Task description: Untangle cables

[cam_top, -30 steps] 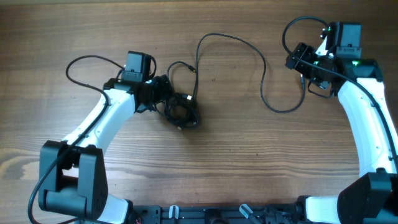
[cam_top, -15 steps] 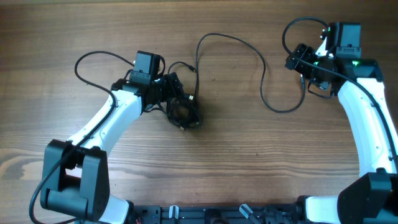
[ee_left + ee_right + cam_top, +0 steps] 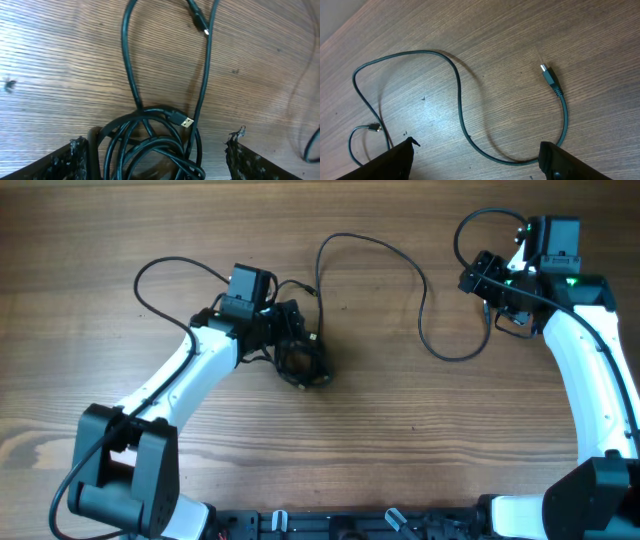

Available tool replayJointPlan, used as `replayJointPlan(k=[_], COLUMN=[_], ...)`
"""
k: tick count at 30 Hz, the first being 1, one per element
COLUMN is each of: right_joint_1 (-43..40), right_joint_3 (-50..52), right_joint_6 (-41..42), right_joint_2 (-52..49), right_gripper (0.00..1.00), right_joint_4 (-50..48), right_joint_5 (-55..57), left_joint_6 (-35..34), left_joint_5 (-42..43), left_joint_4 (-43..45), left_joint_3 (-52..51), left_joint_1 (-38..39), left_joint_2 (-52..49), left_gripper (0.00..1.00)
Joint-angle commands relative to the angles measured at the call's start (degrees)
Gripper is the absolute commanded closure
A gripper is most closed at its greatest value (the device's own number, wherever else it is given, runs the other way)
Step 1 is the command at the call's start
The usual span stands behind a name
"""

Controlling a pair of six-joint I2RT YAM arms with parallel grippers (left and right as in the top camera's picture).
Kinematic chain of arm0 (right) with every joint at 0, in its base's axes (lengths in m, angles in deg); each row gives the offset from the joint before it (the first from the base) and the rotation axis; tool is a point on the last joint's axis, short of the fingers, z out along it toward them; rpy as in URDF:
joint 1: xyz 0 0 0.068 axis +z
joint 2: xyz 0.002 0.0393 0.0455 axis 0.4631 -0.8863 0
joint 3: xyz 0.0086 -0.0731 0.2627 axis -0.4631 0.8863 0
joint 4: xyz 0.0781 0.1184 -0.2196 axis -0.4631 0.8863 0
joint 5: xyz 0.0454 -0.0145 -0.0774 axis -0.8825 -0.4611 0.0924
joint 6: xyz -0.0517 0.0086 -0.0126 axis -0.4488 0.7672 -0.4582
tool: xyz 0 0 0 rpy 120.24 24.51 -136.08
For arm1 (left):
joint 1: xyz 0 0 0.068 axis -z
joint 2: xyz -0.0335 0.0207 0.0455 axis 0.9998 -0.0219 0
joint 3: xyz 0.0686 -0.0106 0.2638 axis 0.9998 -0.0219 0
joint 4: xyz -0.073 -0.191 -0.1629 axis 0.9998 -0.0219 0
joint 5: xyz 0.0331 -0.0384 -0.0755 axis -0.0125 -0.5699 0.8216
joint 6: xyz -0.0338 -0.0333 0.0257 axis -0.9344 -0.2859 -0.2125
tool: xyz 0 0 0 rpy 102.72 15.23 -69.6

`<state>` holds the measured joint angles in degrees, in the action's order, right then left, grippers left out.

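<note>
Cables [image 3: 300,362] bunched on counter [image 3: 380,440]; left claw [image 3: 155,142] spread, straddling the tangle. Right claw [image 3: 477,146] spread, empty, over loose cord [image 3: 459,100].

The overhead camera looked straight down on the whole table [image 3: 100,240]. Up close, the left wrist camera shared its cable tangle [image 3: 150,142], the right wrist its loose cable [image 3: 460,100].

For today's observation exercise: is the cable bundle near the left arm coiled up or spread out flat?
Coiled: the cable bundle shows several overlapping loops in the left wrist view.
</note>
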<state>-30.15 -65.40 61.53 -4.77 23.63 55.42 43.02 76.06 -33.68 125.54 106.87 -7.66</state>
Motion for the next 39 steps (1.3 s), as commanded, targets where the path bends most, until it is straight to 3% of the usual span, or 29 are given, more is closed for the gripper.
replayJointPlan(k=[1,5,15,22,23,27,32,39], right_joint_1=[-0.2,-0.2,-0.2,-0.2,-0.2,-0.2,-0.2,-0.2], right_joint_3=[-0.8,-0.8,-0.8,-0.8,-0.8,-0.8,-0.8,-0.8], right_joint_6=[-0.7,-0.6,-0.8,-1.2,-2.2,-3.8,-5.3,-5.2], right_joint_2=[0.3,0.3,0.3,0.3,0.3,0.3,0.3,0.3], right_gripper=[0.18,0.18,0.18,0.18,0.18,0.18,0.17,0.17], right_joint_4=[0.1,0.1,0.5,0.5,0.4,0.4,0.4,0.3], right_joint_5=[1.2,0.7,0.2,-0.8,-1.4,-2.7,-3.9,-3.9], left_joint_6=[1.1,3.0,7.0,6.9,6.9,6.9,6.4,3.4], left_joint_5=[-0.1,0.0,0.1,-1.2,-1.2,-2.5,-2.5,-3.2], left_joint_4=[0.9,1.7,1.5,0.2,-0.5,-3.2,-7.1,-8.9], left_joint_3=[-0.3,-0.3,-0.3,0.8,0.9,1.2,1.2,1.2], left_joint_1=[1.1,1.2,3.1,1.8,1.6,1.3,1.4,1.4], left_joint_2=[-0.9,-0.9,-4.8,-2.9,-1.9,3.3,10.3,16.2], left_gripper=[0.10,0.10,0.23,0.66,0.68,0.68,0.52,0.48])
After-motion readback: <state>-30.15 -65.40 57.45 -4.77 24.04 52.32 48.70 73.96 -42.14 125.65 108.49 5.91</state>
